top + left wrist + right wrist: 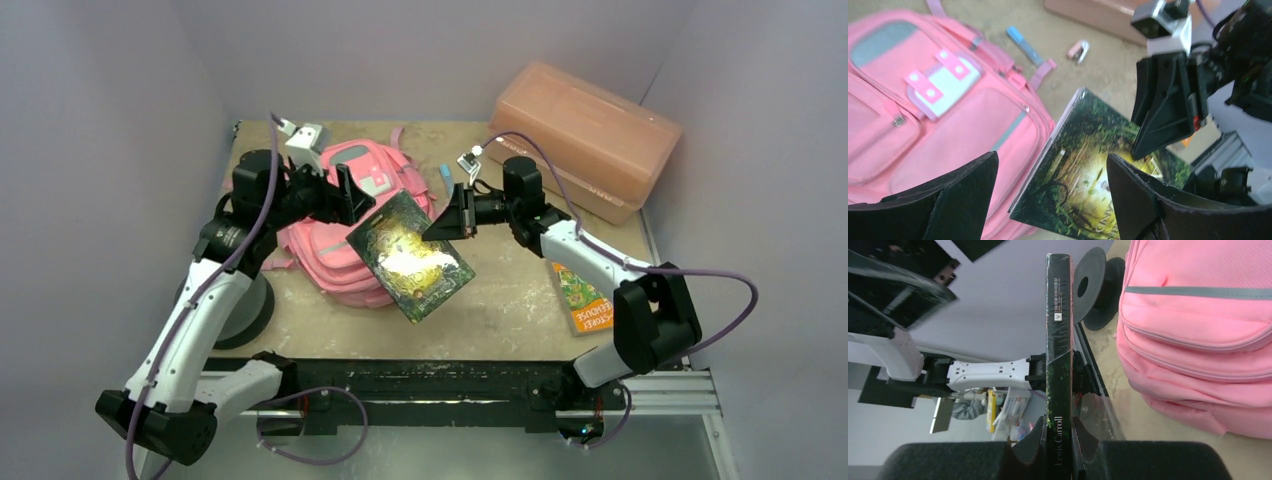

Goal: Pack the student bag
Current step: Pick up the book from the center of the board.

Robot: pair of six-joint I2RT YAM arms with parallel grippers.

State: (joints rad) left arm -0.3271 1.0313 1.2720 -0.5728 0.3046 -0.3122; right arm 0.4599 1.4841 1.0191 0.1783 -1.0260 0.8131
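Student bag of soft pink fabric lies flat on the tabletop, left of centre, with its front pockets and grey-and-white patches facing up. Its zips look closed in the left wrist view.

A dark green book with a glowing forest scene on its cover is tilted in the air over the bag's right edge. The right gripper pinches it by the middle of one edge, fingers pressed against both covers. In the right wrist view the spine faces the camera and reads "Lewis Carroll", and the bag sits just beside it on the right.

The left gripper hangs over the bag with its fingers spread wide and nothing between them. From its own camera, the bag's front pocket and the near corner of the book show through the gap.

A translucent orange-pink plastic box stands at the back right corner. A second book, orange and green, lies flat on the tabletop beside the right arm. A blue pen-like item and a small pink object lie on the tabletop just past the bag's top, near its straps.
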